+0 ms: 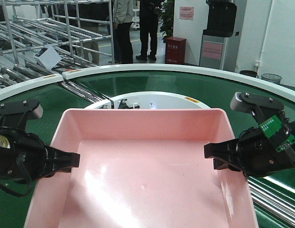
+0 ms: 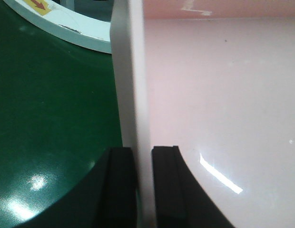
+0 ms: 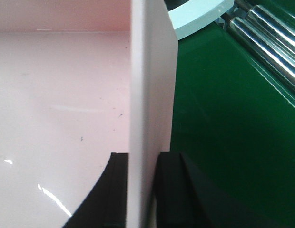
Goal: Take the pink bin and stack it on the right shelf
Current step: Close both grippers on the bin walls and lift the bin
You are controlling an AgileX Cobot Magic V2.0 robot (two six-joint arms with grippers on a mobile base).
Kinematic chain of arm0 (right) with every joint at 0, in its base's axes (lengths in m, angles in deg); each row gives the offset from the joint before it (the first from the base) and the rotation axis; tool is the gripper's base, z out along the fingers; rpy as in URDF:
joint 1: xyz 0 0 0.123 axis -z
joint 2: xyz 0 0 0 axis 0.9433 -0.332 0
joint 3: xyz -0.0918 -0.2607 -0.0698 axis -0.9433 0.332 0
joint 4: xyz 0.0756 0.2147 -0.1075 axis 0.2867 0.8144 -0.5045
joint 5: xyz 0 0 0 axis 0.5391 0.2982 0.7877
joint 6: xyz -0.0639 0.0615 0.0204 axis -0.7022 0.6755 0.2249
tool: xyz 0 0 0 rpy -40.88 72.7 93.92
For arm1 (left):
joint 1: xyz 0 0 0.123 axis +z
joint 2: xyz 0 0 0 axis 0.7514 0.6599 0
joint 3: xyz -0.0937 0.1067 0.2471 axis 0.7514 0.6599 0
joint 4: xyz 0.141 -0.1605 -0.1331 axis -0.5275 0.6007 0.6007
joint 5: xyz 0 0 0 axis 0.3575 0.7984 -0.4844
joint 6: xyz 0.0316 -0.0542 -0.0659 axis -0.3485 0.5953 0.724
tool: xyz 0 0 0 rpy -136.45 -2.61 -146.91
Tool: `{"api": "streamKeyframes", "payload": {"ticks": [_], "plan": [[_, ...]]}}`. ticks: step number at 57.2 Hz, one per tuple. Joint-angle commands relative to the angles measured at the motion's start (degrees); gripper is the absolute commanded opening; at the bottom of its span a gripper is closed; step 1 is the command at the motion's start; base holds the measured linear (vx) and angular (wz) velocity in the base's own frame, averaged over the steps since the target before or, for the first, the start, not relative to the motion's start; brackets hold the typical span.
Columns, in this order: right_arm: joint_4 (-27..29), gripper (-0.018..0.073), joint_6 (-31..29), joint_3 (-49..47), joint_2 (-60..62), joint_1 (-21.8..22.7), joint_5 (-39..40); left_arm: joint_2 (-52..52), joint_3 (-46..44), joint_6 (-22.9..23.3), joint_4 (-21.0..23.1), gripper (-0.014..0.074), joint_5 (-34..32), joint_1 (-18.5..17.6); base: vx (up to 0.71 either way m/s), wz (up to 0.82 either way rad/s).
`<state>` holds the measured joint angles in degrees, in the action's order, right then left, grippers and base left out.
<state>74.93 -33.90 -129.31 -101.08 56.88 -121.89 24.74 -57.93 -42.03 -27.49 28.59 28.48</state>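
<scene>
The pink bin (image 1: 142, 171) fills the lower middle of the front view, over the green conveyor belt (image 1: 195, 88). My left gripper (image 1: 73, 160) is shut on the bin's left wall; in the left wrist view (image 2: 143, 154) one black finger is outside the wall and one inside, with the pink bin (image 2: 223, 95) to the right. My right gripper (image 1: 209, 151) is shut on the bin's right wall; in the right wrist view (image 3: 142, 159) its fingers pinch the rim, with the pink bin (image 3: 62, 95) to the left. The right shelf is out of view.
A white inner ring (image 1: 152, 99) of the curved conveyor lies just beyond the bin. Metal rollers (image 1: 273, 197) run at the lower right, and more rollers (image 1: 85, 92) at the left. A roller rack (image 1: 43, 38) stands at the back left. Two people (image 1: 135, 28) stand behind.
</scene>
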Motion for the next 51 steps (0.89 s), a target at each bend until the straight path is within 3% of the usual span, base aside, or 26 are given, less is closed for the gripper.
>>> {"api": "streamKeyframes", "payload": {"ticks": [1,51], "plan": [[0.11,-0.0009,-0.47,-2.08,2.80,0.62,5.45,-2.11,-1.60,-0.07,-0.54,-0.0001,-2.49,0.16,0.00,0.00],[0.11,-0.0009,-0.47,-2.08,2.80,0.62,5.45,-2.11,-1.60,-0.07,-0.54,-0.0001,-2.43,0.16,-0.01,-0.01]]}}
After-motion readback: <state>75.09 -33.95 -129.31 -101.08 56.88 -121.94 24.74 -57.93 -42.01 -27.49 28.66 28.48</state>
